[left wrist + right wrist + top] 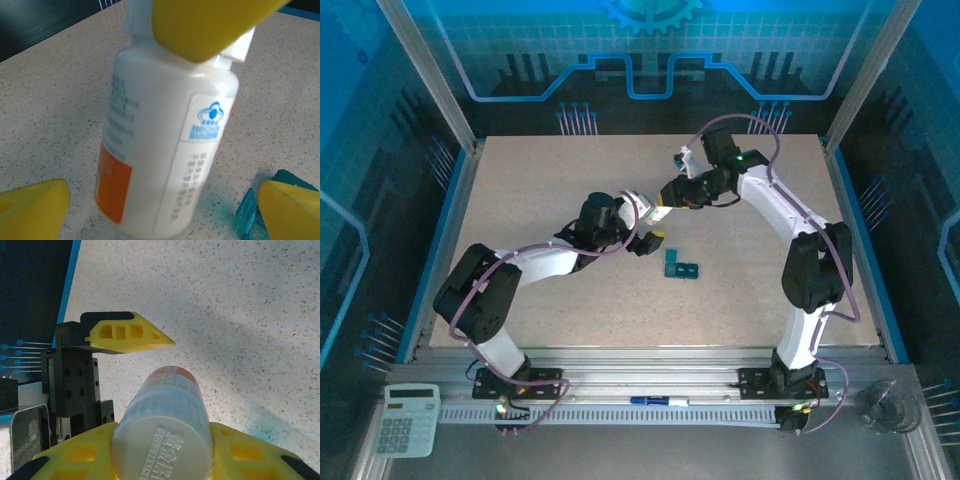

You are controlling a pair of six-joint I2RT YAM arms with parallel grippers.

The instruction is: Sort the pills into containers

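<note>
A white pill bottle [165,150] with an orange label hangs tilted well above the table. My right gripper [162,455] is shut on its cap [160,450], and one of its yellow fingers [210,25] presses on the cap from above. My left gripper [164,192] is open, with a finger on each side of the bottle's lower body and a gap on both sides. Beside it to the right lies the teal container [247,215], a small pill box [682,265] near the table's middle. The pills are hidden.
A calculator [408,420] and a blue pen [655,402] lie on the front rail, with a clear glass object [885,405] at the front right. Aluminium posts and blue edging border the speckled table [520,190]. The left gripper's finger [125,335] sits close to the bottle.
</note>
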